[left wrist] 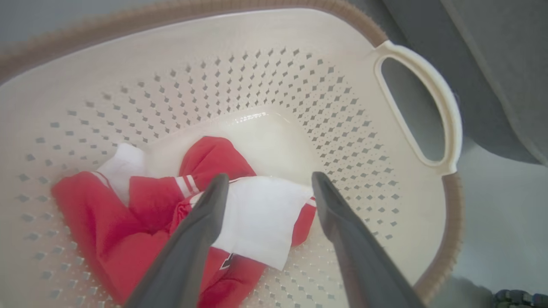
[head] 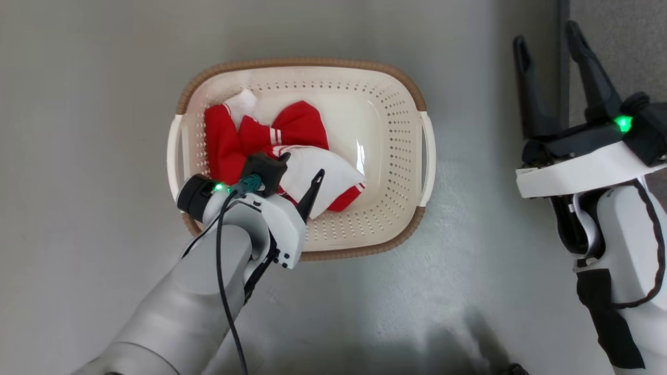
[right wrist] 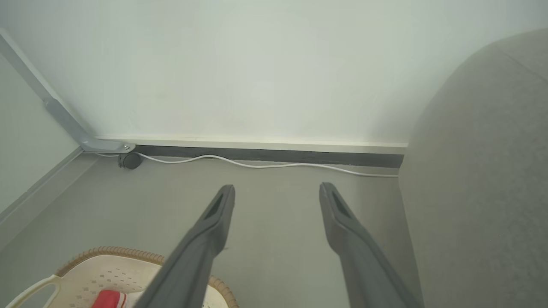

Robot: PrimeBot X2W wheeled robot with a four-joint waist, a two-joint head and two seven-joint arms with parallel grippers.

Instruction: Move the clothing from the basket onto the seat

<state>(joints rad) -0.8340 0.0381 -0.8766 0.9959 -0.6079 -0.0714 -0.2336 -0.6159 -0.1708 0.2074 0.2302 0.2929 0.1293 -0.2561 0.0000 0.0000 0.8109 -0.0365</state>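
Soft crumpled clothing (left wrist: 128, 222) in perforated oval basket (left wrist: 257, 64); left pincer (left wrist: 269, 177) spread, perhaps brushing it; right pincer (right wrist: 277, 187) spread.

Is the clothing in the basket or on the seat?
In the basket: the clothing lies crumpled on its floor, with the open left gripper over the white panel, gripping nothing.

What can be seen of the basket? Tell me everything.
The basket is cream-white plastic, rounded, with perforated walls, a brown woven-look rim and a handle at each end. It stands upright on the grey floor. Red and white clothing lies bunched in its left half; the right half of its glossy bottom is bare. The open left hand reaches into it over the clothing.
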